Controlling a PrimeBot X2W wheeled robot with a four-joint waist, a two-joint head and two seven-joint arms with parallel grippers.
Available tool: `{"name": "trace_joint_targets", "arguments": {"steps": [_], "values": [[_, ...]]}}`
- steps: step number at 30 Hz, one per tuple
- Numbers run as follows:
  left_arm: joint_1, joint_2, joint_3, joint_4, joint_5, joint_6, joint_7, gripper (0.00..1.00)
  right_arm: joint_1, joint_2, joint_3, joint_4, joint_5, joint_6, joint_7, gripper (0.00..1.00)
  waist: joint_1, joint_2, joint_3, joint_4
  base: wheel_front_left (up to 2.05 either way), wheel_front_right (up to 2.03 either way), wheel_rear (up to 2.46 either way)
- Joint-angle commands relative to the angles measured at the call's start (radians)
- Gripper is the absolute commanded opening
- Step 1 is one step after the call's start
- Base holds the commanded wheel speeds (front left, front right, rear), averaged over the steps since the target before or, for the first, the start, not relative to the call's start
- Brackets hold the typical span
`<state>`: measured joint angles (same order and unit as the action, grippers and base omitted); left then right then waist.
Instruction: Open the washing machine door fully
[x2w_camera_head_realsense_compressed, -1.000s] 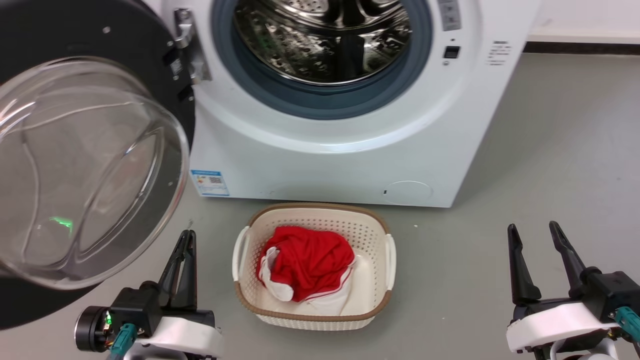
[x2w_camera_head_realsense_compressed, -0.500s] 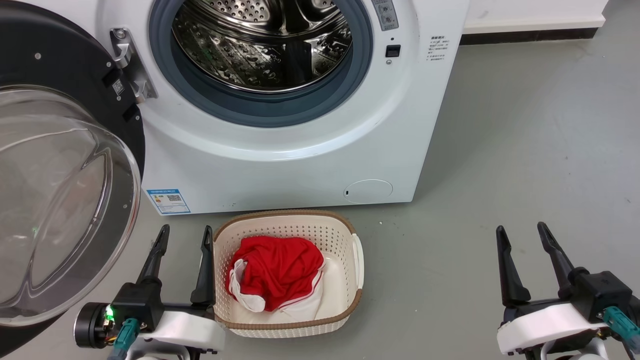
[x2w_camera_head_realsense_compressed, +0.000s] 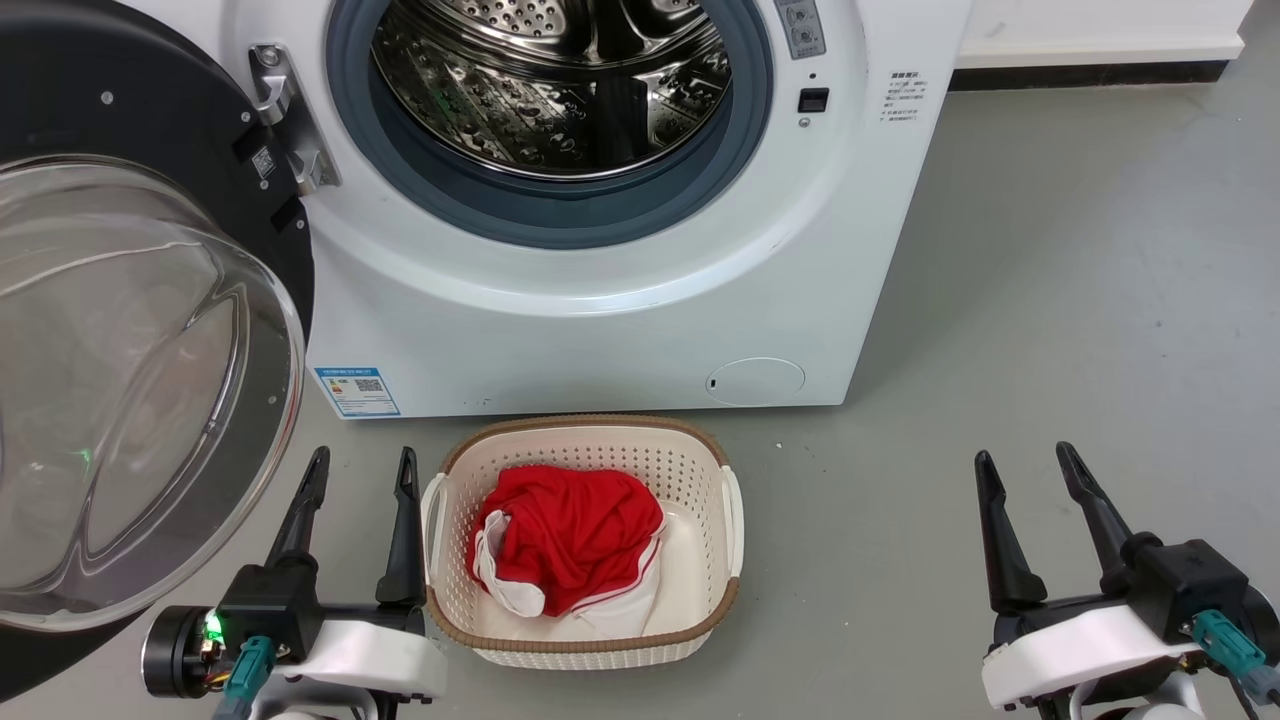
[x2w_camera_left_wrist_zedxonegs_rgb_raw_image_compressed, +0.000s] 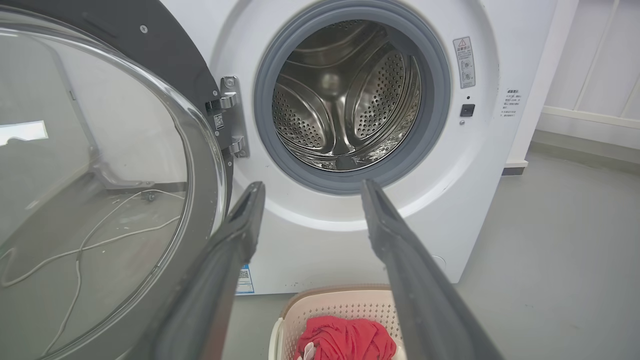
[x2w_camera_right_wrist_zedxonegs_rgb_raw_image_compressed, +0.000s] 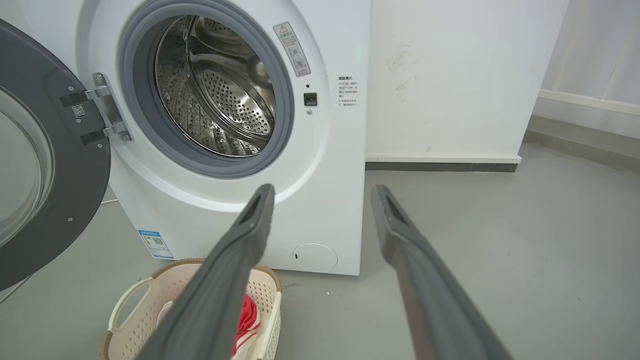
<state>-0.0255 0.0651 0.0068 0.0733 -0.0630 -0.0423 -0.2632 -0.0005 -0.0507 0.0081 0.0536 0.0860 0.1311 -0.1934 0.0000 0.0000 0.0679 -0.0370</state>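
The left end effector (x2w_camera_head_realsense_compressed: 362, 462), fingers apart and empty, hovers low between the washing machine door (x2w_camera_head_realsense_compressed: 130, 380) and the cream laundry basket (x2w_camera_head_realsense_compressed: 590, 428), just beside the basket's rim. The right end effector (x2w_camera_head_realsense_compressed: 1025, 458), also spread and empty, hangs well off to the right over the grey floor (x2w_camera_head_realsense_compressed: 1050, 300). The door stands swung wide at the left of the washing machine (x2w_camera_head_realsense_compressed: 600, 330), leaving the steel drum (x2w_camera_head_realsense_compressed: 560, 90) exposed. A red garment (x2w_camera_head_realsense_compressed: 570, 535) lies in the basket.

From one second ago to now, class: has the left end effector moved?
Yes. The left end effector has shifted right, toward the laundry basket: floor once separated them; now one finger sits beside its rim.
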Motion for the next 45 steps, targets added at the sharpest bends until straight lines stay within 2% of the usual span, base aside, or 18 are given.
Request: {"name": "trace_joint_targets", "arguments": {"steps": [1, 14, 15, 18, 31, 45], "values": [[0.000, 0.001, 0.002, -0.005, 0.005, 0.006, -0.002, 1.00, -0.014, 0.001, -0.002, 0.002, 0.000, -0.001, -0.006, 1.00, 0.0000, 0.0000, 0.000, 0.003, 0.00, 0.00, 0.00], [0.013, 0.004, 0.003, -0.016, 0.010, 0.008, -0.002, 1.00, -0.005, 0.001, -0.004, 0.007, 0.005, -0.001, -0.010, 1.00, 0.0000, 0.0000, 0.003, 0.004, 0.00, 0.00, 0.00], [0.003, 0.001, 0.002, -0.013, 0.006, 0.004, 0.000, 0.00, 0.000, 0.000, -0.002, 0.006, 0.002, 0.000, -0.005, 0.00, 0.0000, 0.0000, 0.003, 0.004, 0.00, 0.00, 0.00], [0.001, -0.002, 0.007, 0.013, -0.009, 0.002, 0.007, 0.00, 0.012, 0.000, 0.003, 0.021, 0.015, 0.000, -0.001, 0.00, 0.0000, 0.0000, 0.003, 0.004, 0.00, 0.00, 0.00], [-0.015, -0.004, 0.025, 0.041, -0.281, -0.013, 0.075, 0.00, -0.013, -0.017, 0.001, 0.050, 0.304, 0.000, 0.037, 0.00, 0.0000, 0.0000, -0.004, 0.008, 0.00, 0.00, 0.00], [-0.028, -0.006, 0.039, 0.063, -0.528, -0.029, 0.131, 0.00, -0.033, -0.029, -0.004, 0.076, 0.557, 0.000, 0.075, 0.00, 0.0000, 0.0000, -0.012, 0.012, 0.00, 0.00, 0.00]]}}
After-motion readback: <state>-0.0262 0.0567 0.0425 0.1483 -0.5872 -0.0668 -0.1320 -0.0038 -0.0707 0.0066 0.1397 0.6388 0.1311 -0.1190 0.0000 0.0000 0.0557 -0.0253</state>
